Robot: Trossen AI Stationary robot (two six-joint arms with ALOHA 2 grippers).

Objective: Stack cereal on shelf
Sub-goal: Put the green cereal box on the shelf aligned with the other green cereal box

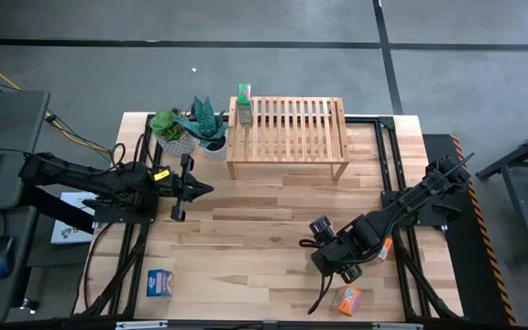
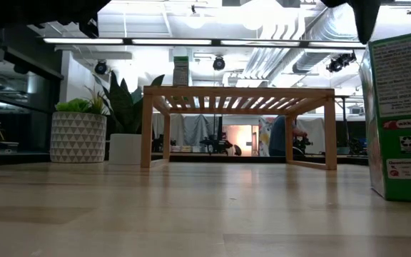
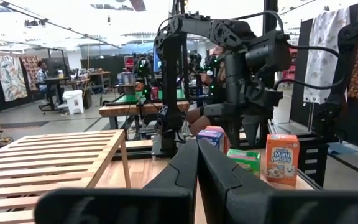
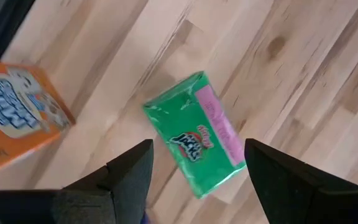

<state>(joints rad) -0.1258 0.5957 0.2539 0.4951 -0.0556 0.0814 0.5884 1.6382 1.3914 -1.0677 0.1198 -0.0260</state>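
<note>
green cereal box [image 4: 196, 143] | under right end effector [image 4: 197, 163] | fingers spread, untouched

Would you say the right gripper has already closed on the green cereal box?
No, the right gripper is open, its fingers apart above the green cereal box lying on the table.

A robotics lab or workshop. Beyond the wooden shelf [image 2: 239, 100] lie an open industrial ceiling with exposed ducts [image 2: 312, 39] and strip lights [image 2: 127, 41], work tables [image 3: 138, 107] crowded with gear, hanging cloths [image 3: 11, 73], and a person [image 3: 42, 73] seated at a far desk.
</note>
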